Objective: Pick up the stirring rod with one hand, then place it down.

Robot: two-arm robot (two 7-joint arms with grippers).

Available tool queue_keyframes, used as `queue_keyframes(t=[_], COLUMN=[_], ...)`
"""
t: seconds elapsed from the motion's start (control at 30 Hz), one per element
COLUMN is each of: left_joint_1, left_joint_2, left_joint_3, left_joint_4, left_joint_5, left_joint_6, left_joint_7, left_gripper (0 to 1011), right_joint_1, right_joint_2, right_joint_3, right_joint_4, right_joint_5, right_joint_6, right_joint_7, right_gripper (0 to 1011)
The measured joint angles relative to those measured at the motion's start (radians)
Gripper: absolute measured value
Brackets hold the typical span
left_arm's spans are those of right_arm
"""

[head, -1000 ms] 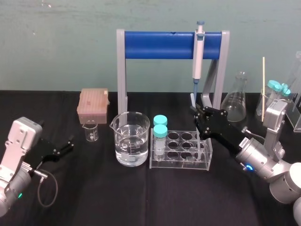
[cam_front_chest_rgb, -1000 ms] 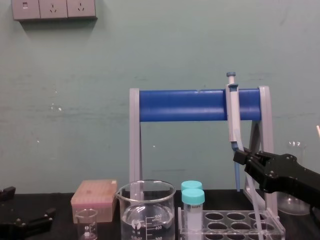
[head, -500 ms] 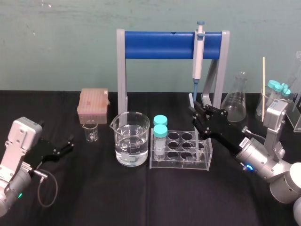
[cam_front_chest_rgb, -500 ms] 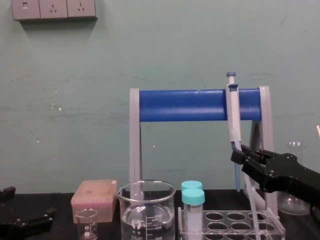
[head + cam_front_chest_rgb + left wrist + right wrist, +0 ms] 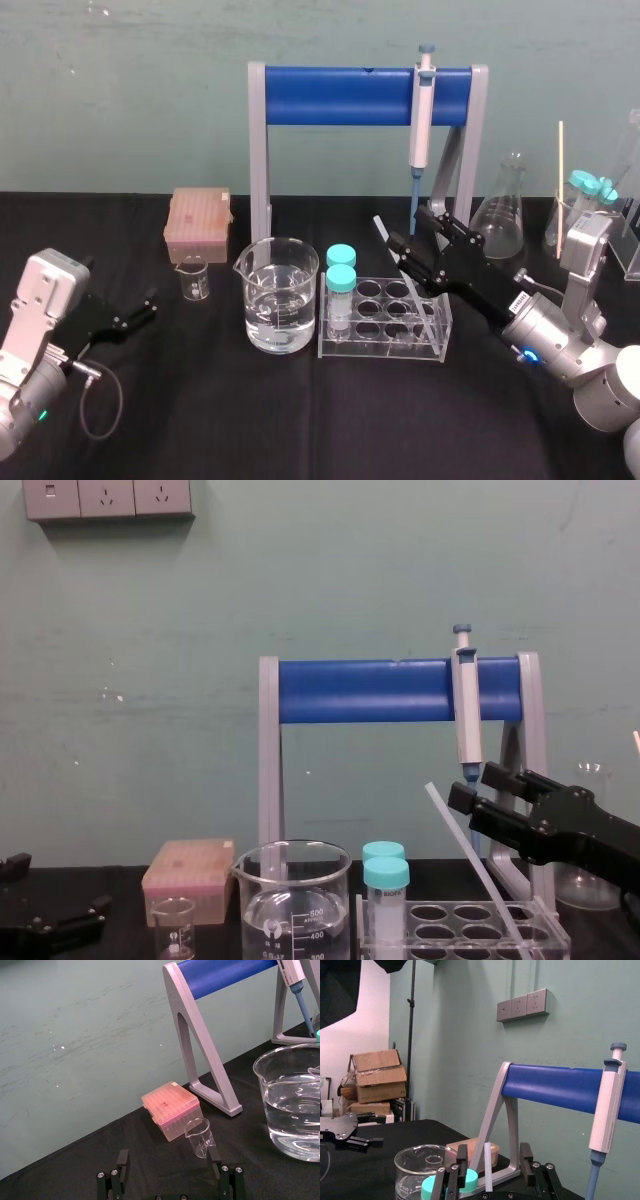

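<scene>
One arm is clearly nearer: my right gripper (image 5: 493,1151) straddles the stirring rod (image 5: 470,853) with fingers spread wide, not clamped, the rod leaning with its foot in the tube rack (image 5: 385,345) and its top tipped toward the beaker (image 5: 280,295), while my left gripper (image 5: 143,301) sits parked, fingers apart.

In the head view my black right gripper (image 5: 407,230) covers the middle of the thin, translucent glass stirring rod (image 5: 380,224); its lower end blurs inside the clear plastic tube rack (image 5: 385,345). The right wrist view's edge cuts off the rod's foot and my jaws' base.
</scene>
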Motion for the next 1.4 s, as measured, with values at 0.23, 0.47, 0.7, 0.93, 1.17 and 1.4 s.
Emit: queue_keyframes(t=[0.23,0.47,0.7,0.93,1.17,1.4], left_joint_1=[0.0,0.0,0.0,0.0,0.0,0.0], left_joint_2=[0.0,0.0,0.0,0.0,0.0,0.0], left_joint_3=[0.0,0.0,0.0,0.0,0.0,0.0], left_joint_4=[0.0,0.0,0.0,0.0,0.0,0.0], left_joint_5=[0.0,0.0,0.0,0.0,0.0,0.0], left_joint_6=[0.0,0.0,0.0,0.0,0.0,0.0], left_joint_7=[0.0,0.0,0.0,0.0,0.0,0.0], left_gripper=[1000,1000,1000,1000,1000,1000], right_joint_1=[0.0,0.0,0.005,-0.007,-0.097,-0.24], right_joint_2=[0.0,0.0,-0.002,-0.009,-0.001,-0.005], right_joint_3=[0.0,0.0,0.015,0.097,0.194,0.273], right_joint_4=[0.0,0.0,-0.027,-0.144,-0.304,-0.449], right_joint_5=[0.0,0.0,-0.009,-0.107,-0.228,-0.212], right_joint_6=[0.0,0.0,-0.032,-0.151,-0.031,0.328], right_joint_7=[0.0,-0.001,-0.033,-0.247,-0.518,-0.681], right_gripper=[863,1000,1000,1000,1000,1000])
